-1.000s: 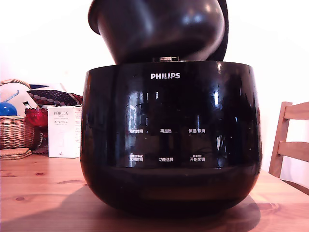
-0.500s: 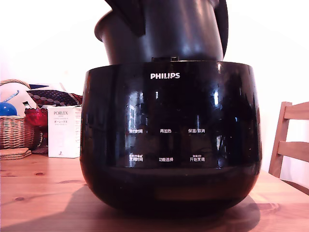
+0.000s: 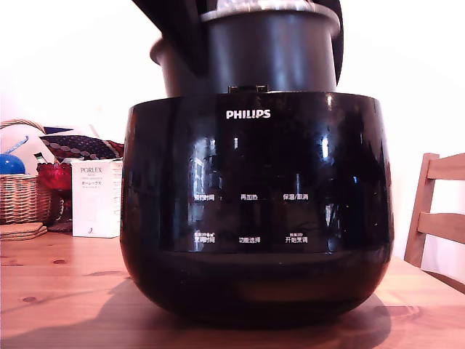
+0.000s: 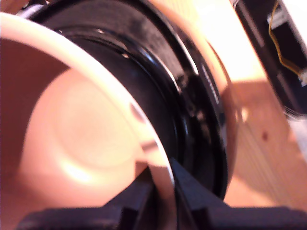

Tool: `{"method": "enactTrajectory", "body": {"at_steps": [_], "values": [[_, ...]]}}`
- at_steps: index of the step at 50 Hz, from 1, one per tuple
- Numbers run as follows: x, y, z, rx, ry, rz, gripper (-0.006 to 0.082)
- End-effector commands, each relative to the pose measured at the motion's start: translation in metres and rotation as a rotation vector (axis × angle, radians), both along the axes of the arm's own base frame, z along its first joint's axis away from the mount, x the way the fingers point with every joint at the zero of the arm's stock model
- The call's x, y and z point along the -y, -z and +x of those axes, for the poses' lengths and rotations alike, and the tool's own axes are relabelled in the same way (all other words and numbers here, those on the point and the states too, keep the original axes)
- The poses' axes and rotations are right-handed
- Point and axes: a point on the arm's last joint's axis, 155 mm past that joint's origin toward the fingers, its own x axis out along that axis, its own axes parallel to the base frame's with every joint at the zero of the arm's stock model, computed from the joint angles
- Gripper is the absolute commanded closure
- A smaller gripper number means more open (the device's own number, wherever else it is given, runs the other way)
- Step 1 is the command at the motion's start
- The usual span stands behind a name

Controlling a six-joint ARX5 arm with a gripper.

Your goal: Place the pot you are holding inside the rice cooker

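Observation:
The rice cooker [image 3: 254, 211] is a big glossy black bowl with a white PHILIPS logo, standing mid-table; its raised lid [image 3: 337, 43] shows behind. The dark grey pot [image 3: 276, 58] sits partly down in the cooker's opening, with its upper part above the cooker's top edge. A dark part of my arm [image 3: 178, 29] crosses the pot's upper left. In the wrist view I look into the pot [image 4: 76, 134], and my gripper [image 4: 163, 184] is shut on its thin rim, one finger inside and one outside. The cooker's black rim [image 4: 192, 100] rings the pot.
A wicker basket [image 3: 22, 193], a red object [image 3: 54, 176] and a white PORLEX box [image 3: 96, 198] stand at the exterior view's left. A wooden chair [image 3: 436, 211] is at its right. The wooden table [image 3: 58, 291] runs under everything. A dark object with a yellow wire [image 4: 283, 43] lies beyond the cooker.
The pot, tilted with its rounded bottom showing above the cooker, has turned upright and come down into the cooker's opening. The cooker has not moved.

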Motion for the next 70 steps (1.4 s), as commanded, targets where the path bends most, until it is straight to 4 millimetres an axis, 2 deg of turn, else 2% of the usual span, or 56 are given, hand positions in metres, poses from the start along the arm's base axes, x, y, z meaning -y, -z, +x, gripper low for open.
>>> {"method": "enactTrajectory", "body": {"at_steps": [1,15,24,58,70], "values": [[-0.003,0.001,0.003,-0.007,0.009,0.02,0.0791],[-0.004,0.001,0.003,-0.054,0.0,-0.002,0.0791],[-0.013,0.001,0.006,-0.078,-0.012,0.012,0.0791],[-0.007,0.037,0.0,-0.173,0.035,0.1,0.079],[-0.006,0.037,-0.001,-0.179,0.017,0.094,0.0704]]}}
